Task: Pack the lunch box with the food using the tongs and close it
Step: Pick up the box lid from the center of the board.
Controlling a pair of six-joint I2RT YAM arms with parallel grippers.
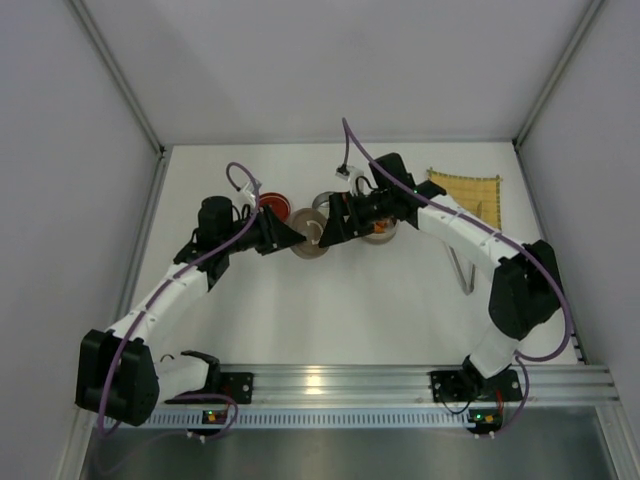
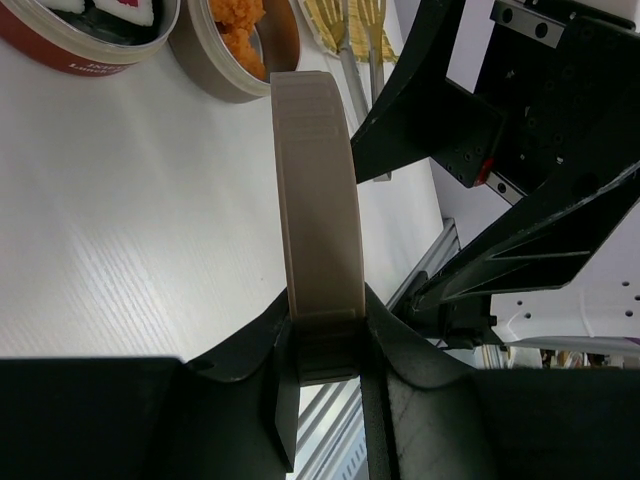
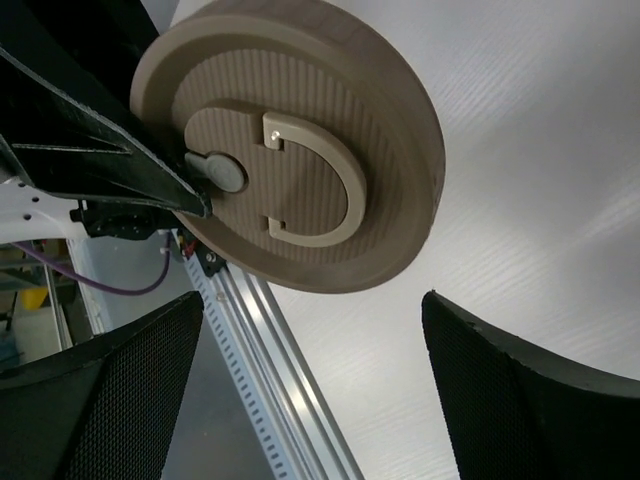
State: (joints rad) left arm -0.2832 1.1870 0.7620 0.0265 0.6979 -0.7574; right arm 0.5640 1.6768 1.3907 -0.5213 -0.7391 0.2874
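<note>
**Lid face up between two arms, tier waiting open**

The food is sitting in open tins at the far middle of the surface [image 1: 380, 310]: orange chunks [image 2: 238, 25] are lying in a tan tier [image 2: 215, 78], and white-and-dark pieces [image 2: 110, 10] are lying in a red tin [image 2: 70, 55] just beside it. The tongs [image 2: 371, 22] are lying flat beyond the tins, towards the yellow mat [image 1: 465, 188], with nothing gripping them.

The round tan lid [image 2: 318, 210] is hanging face up, somewhat tilted, off the surface. The left gripper [image 2: 325, 348] is pinching it by the rim, fingers clenched on both faces. The right gripper [image 3: 310, 395] is facing the lid's handled top with its fingers spread wide and grasping nothing (the lid is sitting ahead of them, not between them).

This is looking like a handover or a re-grip before closing. The risk is lying in the narrow rim pinch. If the right fingers are nudging the lid's face before they are straddling it, the lid could be pivoting or slipping out and dropping. If it is going down tilted, its edge could be catching the tier's rim, shoving the tier sideways or crushing the orange chunks.
</note>
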